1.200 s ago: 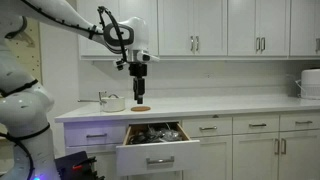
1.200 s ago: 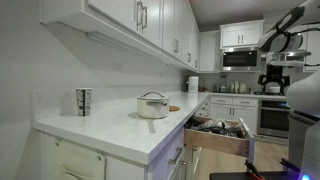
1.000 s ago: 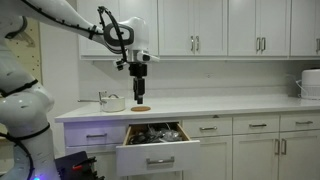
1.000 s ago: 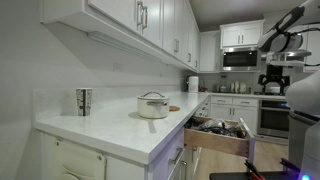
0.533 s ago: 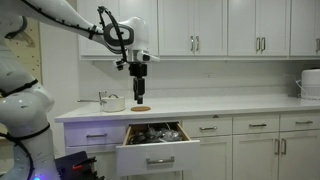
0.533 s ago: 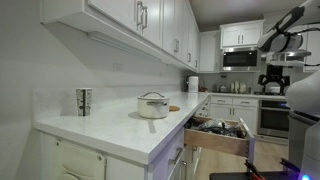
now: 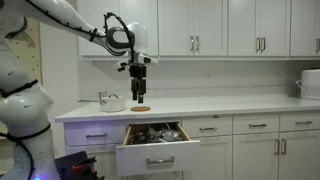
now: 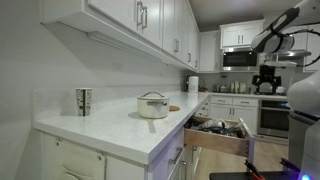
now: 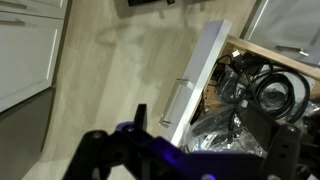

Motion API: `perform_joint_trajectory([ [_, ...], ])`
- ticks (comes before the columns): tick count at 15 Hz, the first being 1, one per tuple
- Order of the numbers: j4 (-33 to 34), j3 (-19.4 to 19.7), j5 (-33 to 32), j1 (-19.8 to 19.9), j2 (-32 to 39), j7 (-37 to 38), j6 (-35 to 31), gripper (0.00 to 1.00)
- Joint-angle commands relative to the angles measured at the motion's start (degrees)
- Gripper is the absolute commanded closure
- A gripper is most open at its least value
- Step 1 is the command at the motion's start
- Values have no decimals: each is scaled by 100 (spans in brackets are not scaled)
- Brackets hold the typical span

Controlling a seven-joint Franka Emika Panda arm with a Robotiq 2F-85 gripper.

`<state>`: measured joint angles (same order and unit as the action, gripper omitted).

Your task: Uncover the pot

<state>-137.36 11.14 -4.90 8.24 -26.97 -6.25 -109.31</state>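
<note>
Drawer: open drawer (image 7: 152, 158) under the surface, low and centre in an exterior view. It is full of dark, tangled items. In the wrist view its white front (image 9: 200, 80) with a bar handle runs diagonally through the middle, with pale floor at upper left.
Surface: white counter surface (image 7: 230, 106) crossing the frame at mid-height. In an exterior view (image 8: 110, 128) it runs away from the lower left.
Mug: patterned mug (image 8: 83, 101) standing upright by the wall, left of centre and well apart from the pot.
Pot: silvery-white pot (image 8: 153, 106) on the surface near the frame's centre, with a loop-handled lid (image 8: 153, 97) on top. In an exterior view (image 7: 112, 102) it sits left of centre, its thin handle sticking up to the left.
Disc: flat brown disc (image 7: 141, 107) (image 8: 174, 108) lying on the surface just right of the pot, apart from it. It is also seen behind the pot.
Gripper: gripper (image 7: 139, 95) hanging high in front of the counter, pointing down, clear of the pot and surface. In an exterior view (image 8: 266, 86) it is at far right.
Fingers: wide apart.
Cabinets: white wall cabinets (image 7: 225, 27) along the top of the frame.
</note>
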Motion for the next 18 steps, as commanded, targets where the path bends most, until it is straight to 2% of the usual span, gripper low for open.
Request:
perform_joint_trajectory([
  [1,110,-272,-22,-322,218,-420,-27,0],
  [9,825,-992,-152,-1135,1160,-1133,-38,0],
  [18,1882,-1420,-466,-1591,2099,-3035,34,0],
])
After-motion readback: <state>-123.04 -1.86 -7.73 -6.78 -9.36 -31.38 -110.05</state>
